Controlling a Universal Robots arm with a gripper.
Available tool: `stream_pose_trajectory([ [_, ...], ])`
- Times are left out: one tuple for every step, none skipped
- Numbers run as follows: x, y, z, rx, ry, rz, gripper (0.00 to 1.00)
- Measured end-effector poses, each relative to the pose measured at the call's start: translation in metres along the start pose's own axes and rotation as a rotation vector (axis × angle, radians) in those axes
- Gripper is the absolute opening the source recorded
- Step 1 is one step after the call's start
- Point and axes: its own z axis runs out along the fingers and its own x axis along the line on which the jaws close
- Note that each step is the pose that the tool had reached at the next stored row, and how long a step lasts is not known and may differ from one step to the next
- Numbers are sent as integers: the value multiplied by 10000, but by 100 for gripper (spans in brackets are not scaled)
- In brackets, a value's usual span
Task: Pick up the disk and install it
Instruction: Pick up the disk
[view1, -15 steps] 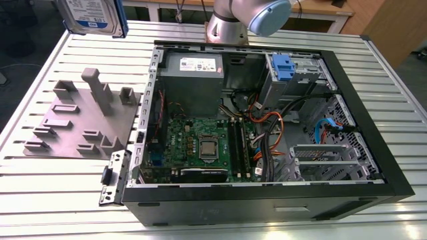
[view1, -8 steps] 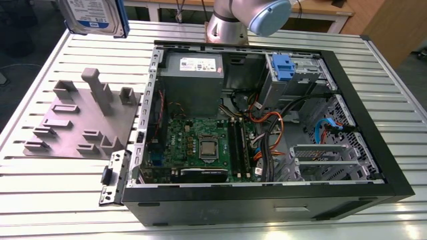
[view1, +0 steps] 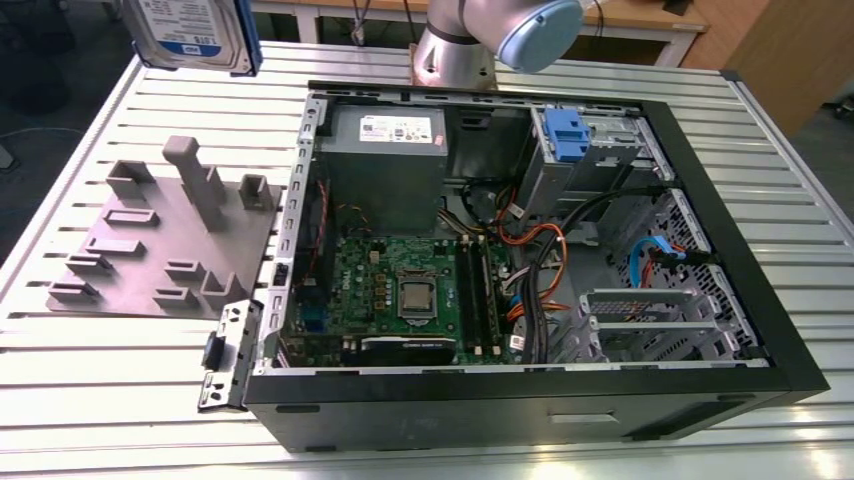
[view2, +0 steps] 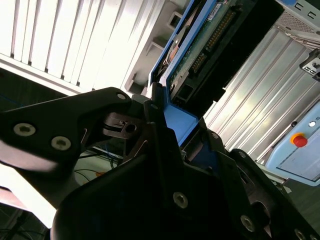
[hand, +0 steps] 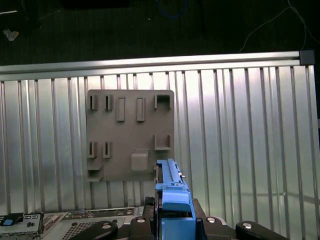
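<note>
The disk (view1: 187, 35) hangs high over the table's far corner on the exterior view's left, its white-and-blue label facing the camera and a blue rail along its edge. In the first wrist view the disk (hand: 172, 192) is seen edge-on, upright above the slatted table, with my gripper (hand: 172, 221) shut on its blue rail. In the second wrist view the disk (view2: 200, 45) shows its green circuit-board side, and my gripper (view2: 175, 131) clamps the blue rail between dark fingers.
An open computer case (view1: 747, 300) lies on the slatted table, holding a grey power-supply box (view1: 384, 130), a drive cage with a blue latch (view1: 567, 135), a motherboard and cables. A grey fixture plate (view1: 167, 240) with upright pegs sits to the exterior view's left of the case. The arm's base (view1: 454, 55) stands behind it.
</note>
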Motion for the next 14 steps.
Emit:
stream_pose_trajectory([
  [0, -2, 0, 0, 0, 0, 36],
  [0, -2, 0, 0, 0, 0, 36],
  [0, -3, 0, 0, 0, 0, 36],
  [-1, -6, 0, 0, 0, -1, 36],
  [-1, -13, 0, -1, 0, -2, 36],
  [-1, -18, 0, -1, 0, -1, 36],
  [-2, -25, 0, 0, 0, 0, 36],
  [-3, -35, 0, 0, 0, -1, 36],
  [-3, -45, -1, -1, 1, 0, 36],
  [-4, -54, -1, -1, 1, 0, 36],
  [-5, -63, 0, 0, 0, 0, 36],
  [-6, -71, 0, 0, 0, 0, 36],
  [-6, -76, 0, 0, 0, 0, 36],
  [-6, -77, 0, 0, 0, 1, 36],
])
